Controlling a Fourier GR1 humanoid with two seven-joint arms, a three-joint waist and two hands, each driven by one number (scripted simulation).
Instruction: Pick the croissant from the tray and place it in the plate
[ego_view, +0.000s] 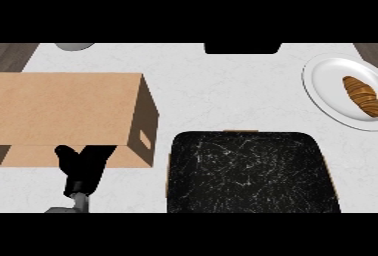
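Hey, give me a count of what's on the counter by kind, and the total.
Cardboard box: 1
Black tray: 1
White plate: 1
Croissant, lying on the plate: 1
Grey object cut off at the far edge, cannot tell what: 1
Black object cut off at the far edge, cannot tell what: 1
Total: 6
The left hand shows in front of the box.

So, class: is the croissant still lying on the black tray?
No, the croissant lies on the white plate at the counter's right edge, and the black tray has nothing on it.
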